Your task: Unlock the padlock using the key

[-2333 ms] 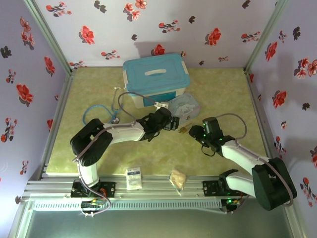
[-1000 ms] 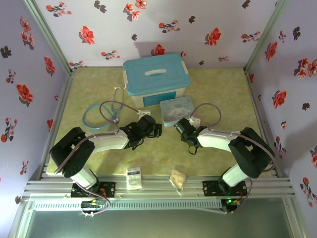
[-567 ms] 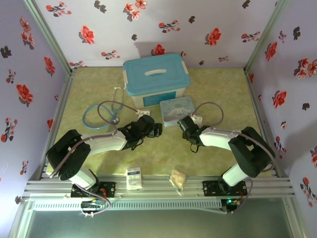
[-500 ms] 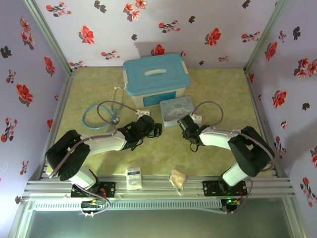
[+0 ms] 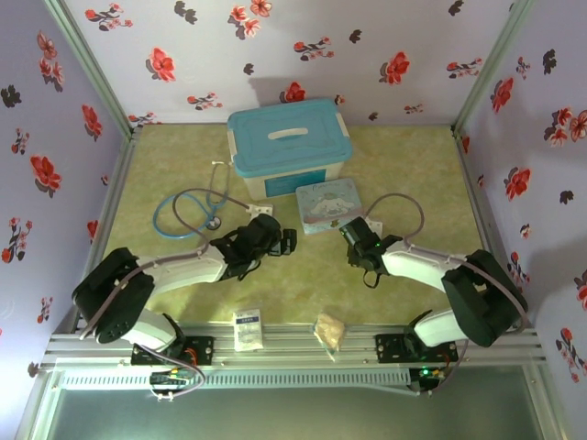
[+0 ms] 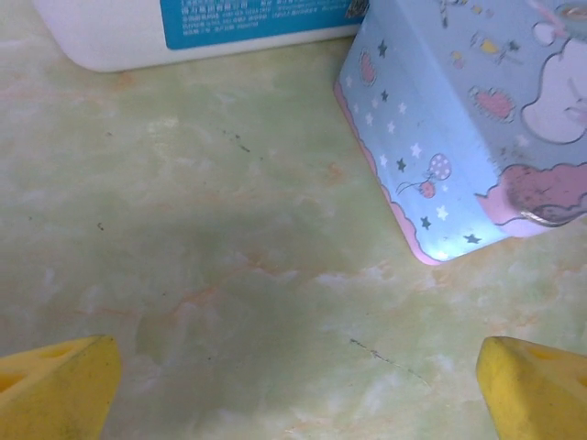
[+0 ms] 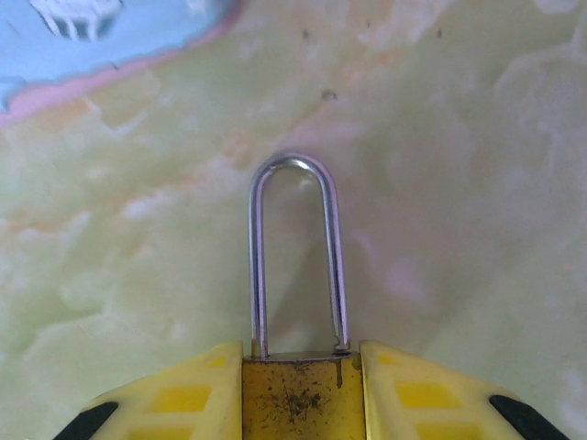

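Note:
In the right wrist view the padlock, a small scuffed brass block, sits clamped between my yellow fingers. Its thin silver shackle points away from me over the green table, and both its legs reach the top of the body. My right gripper is shut on the padlock, just in front of the cartoon tin. To the tin's left my left gripper stands wide open, its yellow fingertips far apart with bare table between them. The key is out of view.
A teal-lidded white box stands behind the tin, its white wall close to the left wrist camera. A stethoscope lies at the left. A white packet and a tan snack packet rest at the near edge.
My right gripper has turned and dropped a little by the tin's near corner, and its jaws have narrowed. The left arm's elbow has swung down and left, with its gripper staying open.

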Controlling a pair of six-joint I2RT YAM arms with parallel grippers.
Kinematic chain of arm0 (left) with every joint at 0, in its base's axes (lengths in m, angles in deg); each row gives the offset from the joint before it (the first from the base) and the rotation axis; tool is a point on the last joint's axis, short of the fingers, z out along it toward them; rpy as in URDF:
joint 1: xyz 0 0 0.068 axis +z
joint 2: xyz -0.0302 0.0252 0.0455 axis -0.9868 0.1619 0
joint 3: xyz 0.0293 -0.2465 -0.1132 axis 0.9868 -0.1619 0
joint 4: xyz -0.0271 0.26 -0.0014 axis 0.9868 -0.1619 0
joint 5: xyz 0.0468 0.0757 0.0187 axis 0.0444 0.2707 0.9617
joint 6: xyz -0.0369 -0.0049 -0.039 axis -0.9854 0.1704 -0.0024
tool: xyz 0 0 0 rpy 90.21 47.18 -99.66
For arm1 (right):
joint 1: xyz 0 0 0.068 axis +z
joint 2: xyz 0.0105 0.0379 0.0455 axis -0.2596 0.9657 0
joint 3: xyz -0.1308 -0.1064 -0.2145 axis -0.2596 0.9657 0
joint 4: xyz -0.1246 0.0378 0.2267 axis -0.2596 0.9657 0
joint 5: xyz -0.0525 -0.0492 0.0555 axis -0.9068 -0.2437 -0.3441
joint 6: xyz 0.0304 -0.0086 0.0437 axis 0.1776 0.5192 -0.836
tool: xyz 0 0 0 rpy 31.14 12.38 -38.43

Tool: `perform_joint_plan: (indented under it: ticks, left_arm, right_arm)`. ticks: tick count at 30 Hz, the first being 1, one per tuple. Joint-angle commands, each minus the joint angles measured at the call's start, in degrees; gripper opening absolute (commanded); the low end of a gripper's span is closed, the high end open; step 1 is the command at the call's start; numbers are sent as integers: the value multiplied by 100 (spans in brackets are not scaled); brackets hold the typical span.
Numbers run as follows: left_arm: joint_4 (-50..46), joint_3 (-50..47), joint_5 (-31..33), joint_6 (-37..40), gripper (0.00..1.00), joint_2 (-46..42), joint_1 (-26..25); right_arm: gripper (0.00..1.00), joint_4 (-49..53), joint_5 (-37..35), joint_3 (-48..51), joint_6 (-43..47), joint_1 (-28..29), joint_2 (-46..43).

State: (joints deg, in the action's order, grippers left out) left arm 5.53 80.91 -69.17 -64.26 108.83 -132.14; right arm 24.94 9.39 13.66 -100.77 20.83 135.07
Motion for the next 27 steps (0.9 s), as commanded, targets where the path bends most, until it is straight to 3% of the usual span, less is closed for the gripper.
perform_joint_plan:
  ticks: [1,4,8,13,16,19,23,27]
  left_arm:
    - [-266,-113,4,54,100,-360,24]
    - [-379,-180,0,94,100,-596,81]
    - [-710,-272,-1,243,100,-987,324]
    - [-1350,-444,430,763,100,-2190,952]
    - [-1548,-648,1087,1230,100,-2987,1504]
    - [-1005,-1117,1421,2041,100,-3457,2316]
    - [-291,-1505,1423,2522,100,-3443,3504]
    - [1023,-1882,1398,3156,100,-2868,4011]
  right_arm:
    - [29,513,119,-24,-70,-20,79]
    - [32,551,92,22,-162,-28,-13]
    - [46,642,4,-31,-134,-28,-82]
    - [60,723,-475,-132,-8,-58,-746]
    - [83,645,-884,-264,317,-205,-1249]
    - [91,297,-1397,-343,861,-640,-1492]
    - [91,-647,-1590,-164,1465,-1597,-1638]
    - [92,-1930,-1715,159,2196,-2183,-1519]
